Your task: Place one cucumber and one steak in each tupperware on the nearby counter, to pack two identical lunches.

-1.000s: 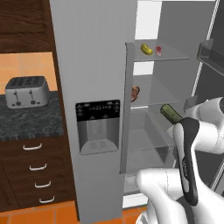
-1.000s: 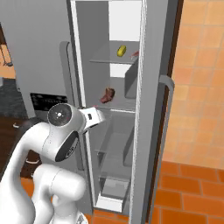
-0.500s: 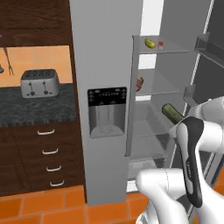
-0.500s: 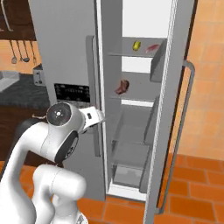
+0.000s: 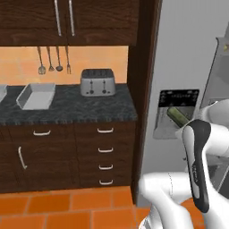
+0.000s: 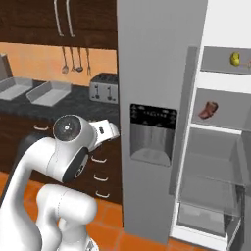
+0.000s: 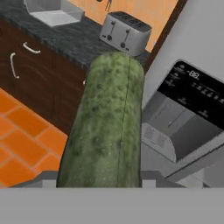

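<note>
My gripper (image 7: pixel 99 176) is shut on a dark green cucumber (image 7: pixel 107 127), which sticks out of the hand to the left (image 5: pixel 178 116) in front of the fridge's dispenser. Two light grey tupperware trays stand on the black marbled counter (image 5: pixel 76 109); the nearer tupperware (image 5: pixel 36 95) is well left of the gripper, and both show side by side (image 6: pixel 49 92) from the right. In the open fridge, a paler yellow-green cucumber (image 6: pixel 235 59) lies on an upper shelf. One shelf lower sits a brown-red steak (image 6: pixel 207 110).
A silver toaster (image 5: pixel 97 82) stands at the counter's right end, between the trays and the grey fridge (image 6: pixel 157 73). Dark wood drawers (image 5: pixel 105 150) with silver handles sit under the counter. Utensils (image 5: pixel 53 60) hang on the orange wall. The floor is orange tile.
The whole picture has shifted: the base has moved, so the counter and trays came into view and the fridge slid right. The cucumber stays gripped.
</note>
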